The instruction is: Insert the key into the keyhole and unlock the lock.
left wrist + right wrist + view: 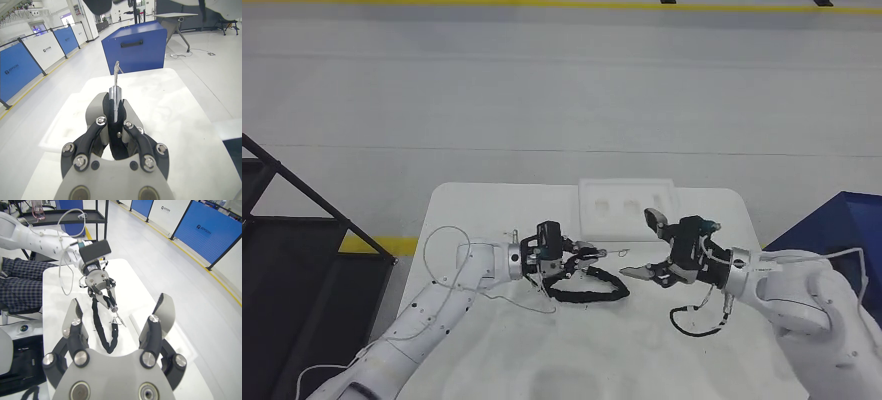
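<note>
A black cable lock [587,290] loops on the white table [592,350]. Its chrome cylinder [115,96] is held off the table by my left gripper [115,103], which is shut on it. A small key [116,71] sticks out of the cylinder's end, with a small ring hanging from it. My right gripper [121,305] is open a short way in front of the key, empty and higher than it. In the top view the left gripper [587,256] and the right gripper [640,244] face each other over the table's middle. The cable's free end [114,329] lies on the table.
A white moulded tray [627,205] sits at the table's back edge. A blue cabinet [842,225] stands off the right side and a black cart [292,270] off the left. A thin black cable [697,320] hangs under the right arm.
</note>
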You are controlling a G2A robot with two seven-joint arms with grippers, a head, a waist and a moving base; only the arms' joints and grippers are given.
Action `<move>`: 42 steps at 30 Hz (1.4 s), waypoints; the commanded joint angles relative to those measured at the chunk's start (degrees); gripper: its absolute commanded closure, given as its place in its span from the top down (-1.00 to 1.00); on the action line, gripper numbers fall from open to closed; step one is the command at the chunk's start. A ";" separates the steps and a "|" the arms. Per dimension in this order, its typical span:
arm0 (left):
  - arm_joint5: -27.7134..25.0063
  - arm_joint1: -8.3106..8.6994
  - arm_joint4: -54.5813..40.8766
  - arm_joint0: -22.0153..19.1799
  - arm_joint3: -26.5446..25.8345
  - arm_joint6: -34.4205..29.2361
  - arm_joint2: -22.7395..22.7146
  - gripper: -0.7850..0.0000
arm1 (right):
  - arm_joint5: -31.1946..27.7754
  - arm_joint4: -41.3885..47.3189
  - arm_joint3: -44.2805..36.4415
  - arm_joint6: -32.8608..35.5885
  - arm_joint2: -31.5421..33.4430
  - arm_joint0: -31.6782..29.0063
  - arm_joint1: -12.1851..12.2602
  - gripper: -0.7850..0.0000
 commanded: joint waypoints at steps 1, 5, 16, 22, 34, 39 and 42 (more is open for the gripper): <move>1.03 -0.60 1.42 -0.68 2.32 0.23 2.10 -1.00 | 0.18 5.09 1.15 2.43 -0.40 0.93 0.10 1.00; 1.93 -1.90 3.12 -1.84 6.65 0.61 5.99 -1.00 | 0.73 11.12 2.98 7.21 -1.11 3.36 0.33 1.00; 0.87 -5.38 8.59 -6.02 14.70 -0.57 14.99 0.44 | -0.67 18.69 7.54 13.62 -4.69 7.89 0.57 1.00; -1.99 -6.51 7.53 -7.89 16.96 -0.25 16.57 1.00 | -2.81 23.27 12.29 14.80 -7.29 10.60 0.44 1.00; -10.30 -3.54 1.64 -14.73 17.39 2.75 6.14 1.00 | -6.53 33.47 24.32 19.91 -12.67 21.38 -0.18 1.00; -10.60 -1.88 -0.57 -17.97 16.18 0.76 2.07 1.00 | -9.41 31.73 28.99 21.05 -13.59 28.10 -0.47 1.00; -10.60 -1.09 -5.42 -20.72 16.72 -1.10 1.22 1.00 | -11.09 27.83 31.36 19.37 -14.38 30.97 -0.68 1.00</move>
